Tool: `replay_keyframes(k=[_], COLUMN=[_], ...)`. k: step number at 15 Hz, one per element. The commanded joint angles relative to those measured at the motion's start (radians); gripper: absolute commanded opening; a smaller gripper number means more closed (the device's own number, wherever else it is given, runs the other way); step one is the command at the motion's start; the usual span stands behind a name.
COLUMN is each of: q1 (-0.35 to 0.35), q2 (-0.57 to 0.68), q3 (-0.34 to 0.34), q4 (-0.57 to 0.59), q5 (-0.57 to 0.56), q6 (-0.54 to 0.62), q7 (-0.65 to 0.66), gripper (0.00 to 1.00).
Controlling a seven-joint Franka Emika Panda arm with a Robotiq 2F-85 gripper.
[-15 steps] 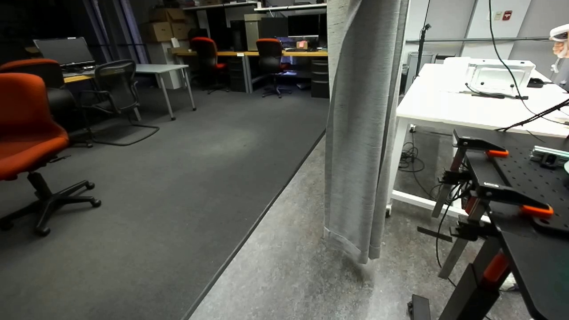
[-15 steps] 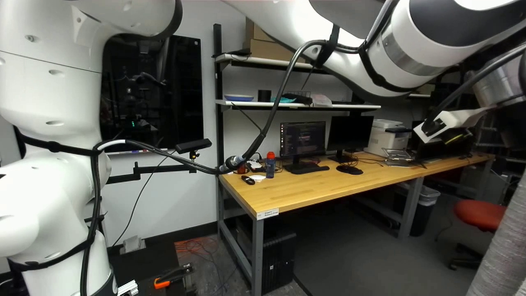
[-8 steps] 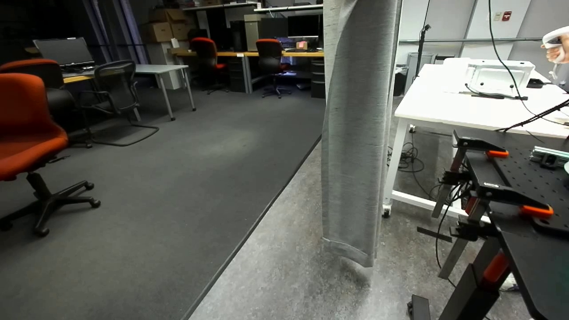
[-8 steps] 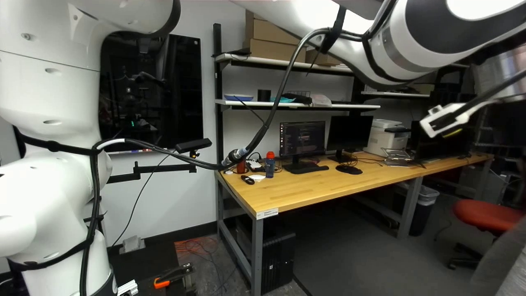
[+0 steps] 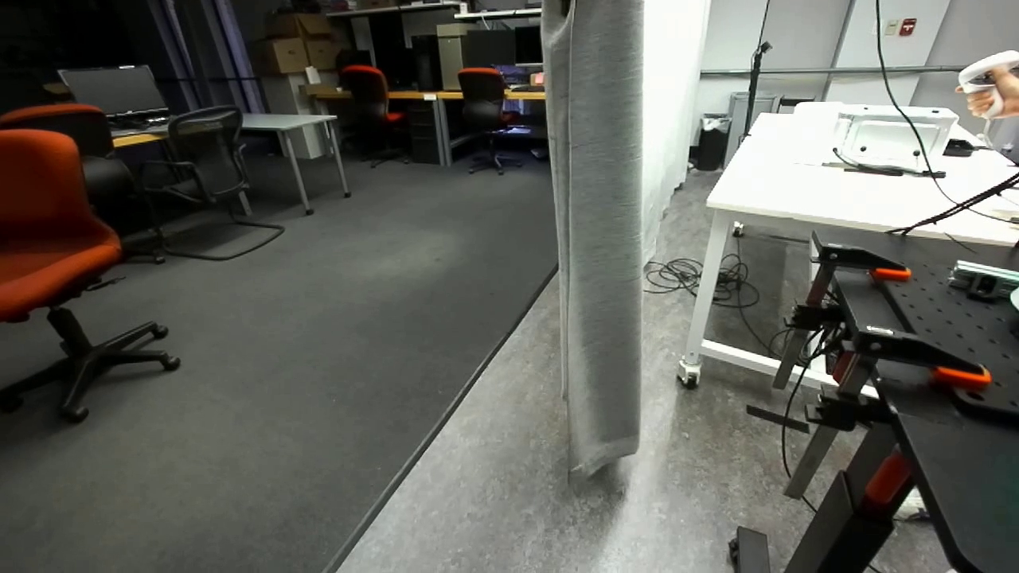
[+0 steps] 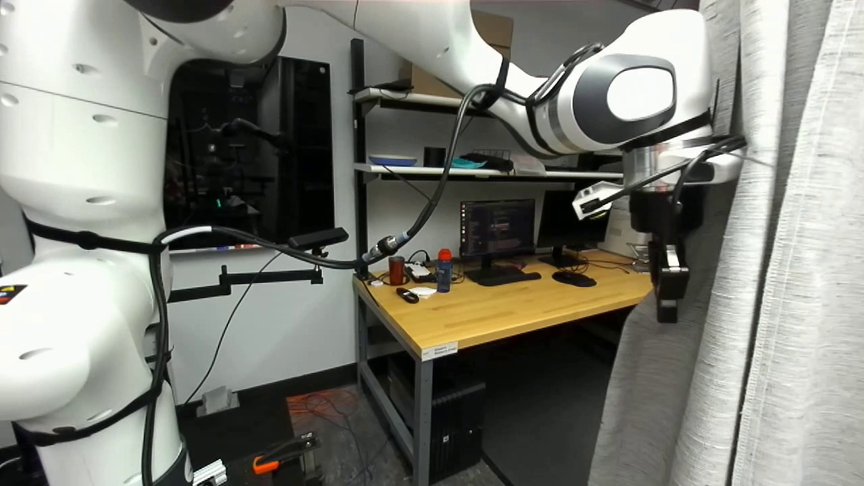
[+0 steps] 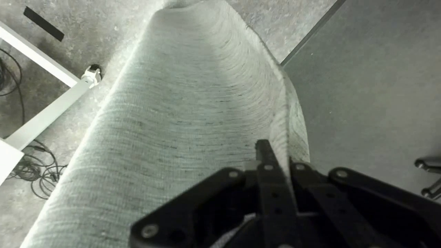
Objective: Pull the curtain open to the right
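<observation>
The curtain (image 5: pixel 601 239) is light grey-white, ribbed fabric hanging in vertical pleats to just above the floor. It also fills the right side of an exterior view (image 6: pixel 810 304) and the middle of the wrist view (image 7: pixel 193 103). My gripper (image 6: pixel 668 310) points down beside the curtain's pleats, black fingers close together. In the wrist view the gripper (image 7: pixel 280 155) has the curtain's edge running between its fingers, one finger on each side, and is shut on it. The right fingertip is mostly hidden behind the fabric. The curtain's top is out of view.
A white wheeled table (image 5: pixel 796 183) and a black table with clamps (image 5: pixel 955 446) stand right of the curtain. Cables (image 5: pixel 716 278) lie on the floor. An orange chair (image 5: pixel 48 223) is at left. A wooden desk (image 6: pixel 513 310) stands behind the arm. A hand holds a white controller (image 5: pixel 987 83).
The curtain has shifted left in an exterior view, uncovering more of the white table and floor behind. The arm and gripper have swung left in the other view, with the curtain coming in alongside.
</observation>
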Motion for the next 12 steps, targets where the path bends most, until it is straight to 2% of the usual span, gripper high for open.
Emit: replay_keyframes(k=[1, 4, 5, 6, 8, 12], q1=[0.027, 0.046, 0.05, 0.052, 0.054, 0.071], q2=[0.052, 0.053, 0.053, 0.052, 0.083, 0.133], q3=[0.015, 0.023, 0.025, 0.027, 0.026, 0.03], q4=[-0.04, -0.038, -0.037, -0.037, -0.052, -0.083], q5=[0.014, 0.001, 0.0, 0.003, 0.003, 0.001], q6=[-0.052, -0.076, -0.089, -0.101, -0.149, -0.171], q7=[0.014, 0.028, 0.027, 0.022, 0.015, 0.004], gripper=[0.01, 0.01, 0.28, 0.29, 0.42, 0.73])
